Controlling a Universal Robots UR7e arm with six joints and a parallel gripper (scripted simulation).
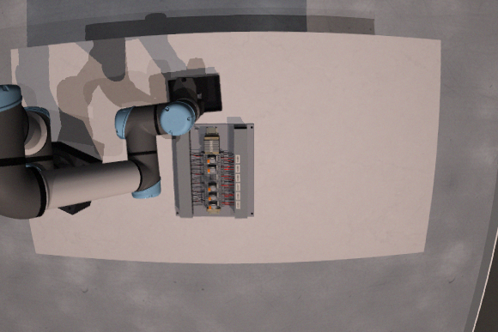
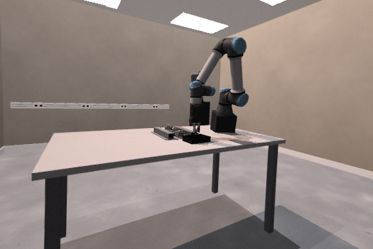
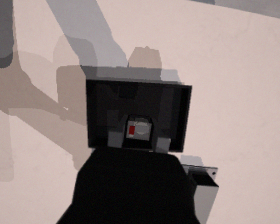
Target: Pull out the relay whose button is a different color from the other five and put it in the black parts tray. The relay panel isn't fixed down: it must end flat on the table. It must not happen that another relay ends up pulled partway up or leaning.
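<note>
The relay with the red button (image 3: 132,130) is between the two fingers of my gripper (image 3: 138,123) (image 2: 196,128), which is shut on it. They hang low over the black parts tray (image 1: 212,88) (image 2: 196,139) (image 3: 106,100), and a small gap seems to show below the fingers in the exterior view. The relay panel (image 1: 251,172) (image 2: 163,133) lies flat on the table beside the tray. Several relays with orange buttons (image 1: 209,170) stand in its middle row, with a gap among them. The arm hides only part of the gripper in the top view.
The panel's grey cable duct (image 1: 240,142) (image 3: 206,200) rises close to the tray's near right corner. Thin wires run on both sides of the relay row. The table (image 1: 335,151) (image 2: 106,148) carries the tray, the panel and the arm's base.
</note>
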